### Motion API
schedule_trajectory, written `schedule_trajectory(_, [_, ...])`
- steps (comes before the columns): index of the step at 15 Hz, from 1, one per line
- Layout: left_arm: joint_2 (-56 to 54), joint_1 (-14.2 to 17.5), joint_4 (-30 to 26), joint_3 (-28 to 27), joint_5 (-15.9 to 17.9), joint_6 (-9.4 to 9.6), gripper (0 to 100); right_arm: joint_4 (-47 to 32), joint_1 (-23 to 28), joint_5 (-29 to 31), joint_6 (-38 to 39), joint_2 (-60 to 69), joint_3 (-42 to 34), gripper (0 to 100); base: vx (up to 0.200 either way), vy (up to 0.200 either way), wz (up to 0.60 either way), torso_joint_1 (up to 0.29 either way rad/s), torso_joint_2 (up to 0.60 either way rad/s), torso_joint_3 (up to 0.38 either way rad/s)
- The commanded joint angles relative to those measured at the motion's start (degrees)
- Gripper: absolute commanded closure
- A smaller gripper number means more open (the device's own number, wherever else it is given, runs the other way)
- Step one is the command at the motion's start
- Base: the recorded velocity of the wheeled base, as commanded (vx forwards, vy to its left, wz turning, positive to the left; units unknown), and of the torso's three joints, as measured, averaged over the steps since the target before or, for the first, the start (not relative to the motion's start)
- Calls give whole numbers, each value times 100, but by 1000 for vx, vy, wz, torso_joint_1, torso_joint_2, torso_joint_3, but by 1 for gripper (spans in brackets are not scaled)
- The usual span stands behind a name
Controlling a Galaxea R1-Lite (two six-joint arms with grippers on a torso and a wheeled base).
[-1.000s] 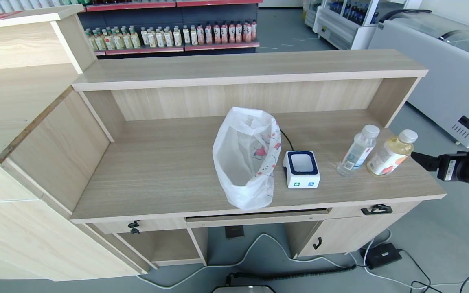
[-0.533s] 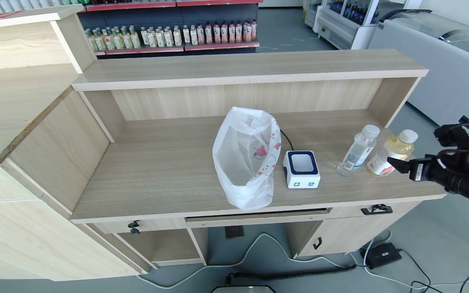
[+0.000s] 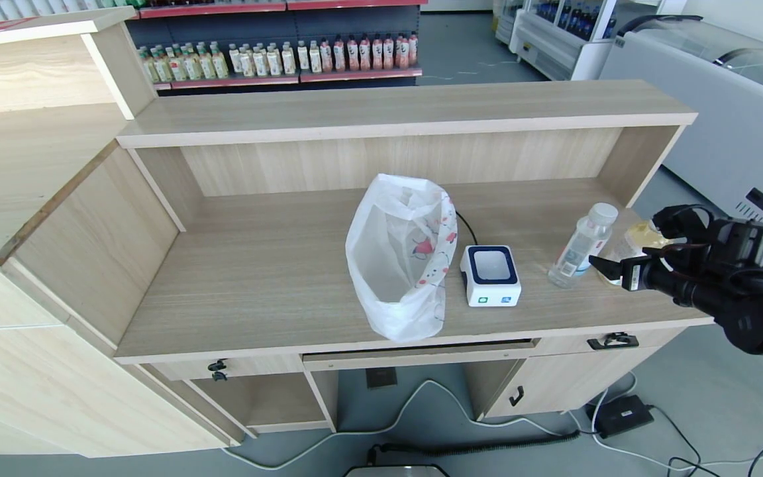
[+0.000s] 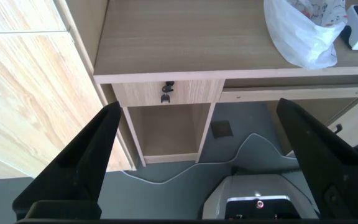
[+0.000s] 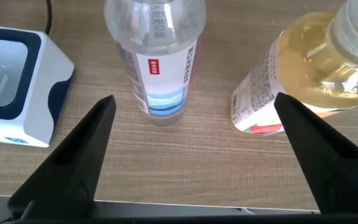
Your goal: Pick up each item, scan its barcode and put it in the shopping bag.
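Note:
A white shopping bag (image 3: 401,258) stands open at the middle of the wooden counter (image 3: 262,278). Right of it sits a white and blue scanner (image 3: 489,275). Further right stand a clear water bottle (image 3: 580,248) and a yellow drink bottle (image 3: 632,237), both upright. My right gripper (image 3: 625,238) is open at the counter's right end, partly hiding the yellow bottle. In the right wrist view this gripper (image 5: 193,99) faces the gap between the water bottle (image 5: 157,56) and the yellow bottle (image 5: 303,74). My left gripper (image 4: 197,106) hangs open above counter height at the front left, holding nothing.
A raised back shelf (image 3: 408,109) and side walls (image 3: 640,159) box in the counter. The scanner's cable runs behind the bag. A freezer (image 3: 719,99) stands to the right. Cables and a power brick (image 3: 623,414) lie on the floor.
My right gripper has moved left over the counter's right end, from beside the yellow bottle to in front of it, now covering its cap. Bottles, bag and scanner have not moved.

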State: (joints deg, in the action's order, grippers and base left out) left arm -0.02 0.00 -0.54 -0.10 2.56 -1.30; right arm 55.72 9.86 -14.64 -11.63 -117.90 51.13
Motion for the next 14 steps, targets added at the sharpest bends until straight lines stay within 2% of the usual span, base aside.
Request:
schedule_trajectory(1, [2, 0, 1, 1, -1, -1, 0, 0, -151, 14, -15, -225, 161, 0, 0, 0, 0, 0, 0, 0])
schedule_trajectory(6, [2, -9, 1, 1, -1, -1, 0, -26, -301, 49, -15, -673, 917, 0, 0, 0, 0, 0, 0, 0])
schedule_trajectory(14, [2, 0, 1, 1, -1, -1, 0, -44, -450, 49, -15, -1095, 1409, 0, 0, 0, 0, 0, 0, 0])
